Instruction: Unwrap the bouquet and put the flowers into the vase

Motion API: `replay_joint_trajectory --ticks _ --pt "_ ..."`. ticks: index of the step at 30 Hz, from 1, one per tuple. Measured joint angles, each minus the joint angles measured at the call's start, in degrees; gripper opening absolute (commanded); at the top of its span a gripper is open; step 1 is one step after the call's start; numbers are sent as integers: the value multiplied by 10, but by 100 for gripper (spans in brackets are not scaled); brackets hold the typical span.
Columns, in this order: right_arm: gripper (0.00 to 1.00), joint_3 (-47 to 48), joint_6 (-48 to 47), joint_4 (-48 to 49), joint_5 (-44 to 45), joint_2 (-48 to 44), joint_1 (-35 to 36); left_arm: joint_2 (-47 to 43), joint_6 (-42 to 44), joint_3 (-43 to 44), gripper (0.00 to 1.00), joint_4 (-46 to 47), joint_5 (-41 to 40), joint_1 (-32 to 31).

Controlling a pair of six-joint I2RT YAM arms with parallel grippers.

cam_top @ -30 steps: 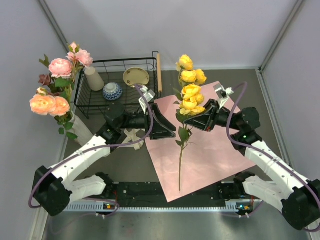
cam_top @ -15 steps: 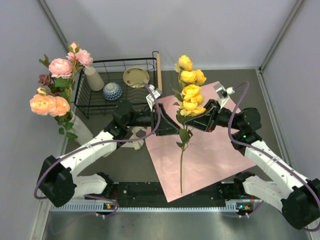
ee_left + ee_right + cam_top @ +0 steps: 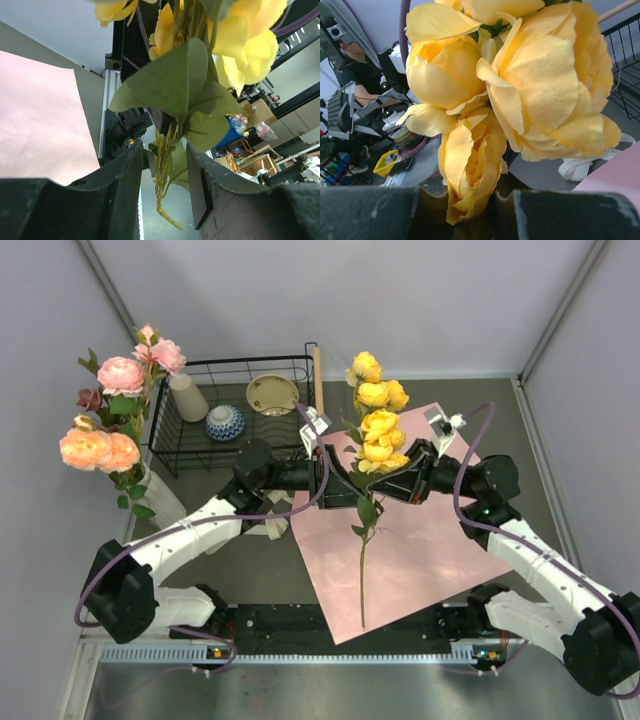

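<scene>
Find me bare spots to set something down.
Free: pink paper between yellow rose stem and right arm; grey table beyond the paper's far-right edge. Crowded: wire basket, and centre where left gripper and right gripper meet the stem.

Yellow roses (image 3: 378, 425), green stem (image 3: 362, 575); pink paper (image 3: 430, 550); blue-white patterned bowl (image 3: 224, 422).

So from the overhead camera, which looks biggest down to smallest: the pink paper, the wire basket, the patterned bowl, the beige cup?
1. Pink paper, by a fair margin.
2. Wire basket.
3. Patterned bowl and beige cup: too alike in this view to rank.
</scene>
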Motion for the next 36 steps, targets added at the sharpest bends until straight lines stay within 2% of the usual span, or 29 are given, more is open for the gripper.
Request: replay_joint_trajectory --ticks 3,7,12,16,18,21,22,24,25,28,31,36 --pt "0 0 0 0 -2 6 4 10 -15 1 39 14 0 0" --pt "0 0 0 0 -2 9 6 20 -31 3 28 32 2 -1" --pt "0 0 -1 0 0 9 6 23 -38 9 22 39 9 -3" --pt "1 0 -1 0 1 9 6 24 -39 9 9 39 9 -3" --pt "9 0 -2 -2 1 9 6 25 -38 10 1 39 12 -3" --pt "24 0 -3 -5 1 9 6 25 -32 11 0 34 13 -3" --pt "37 0 -4 -7 1 9 6 24 -26 12 0 29 12 -3" --pt "53 2 -12 -19 4 9 7 20 -6 16 0 1 5 -3" --pt "69 4 -18 -30 6 9 8 14 10 19 0 -21 -3 -3" --pt "93 14 -47 -80 28 -2 11 -14 76 32 0 -113 -37 -3" --pt "99 19 -80 -132 64 -26 12 -55 166 59 0 -230 -95 -3" --pt "99 25 -126 -197 104 -55 12 -126 294 99 0 -385 -216 1"
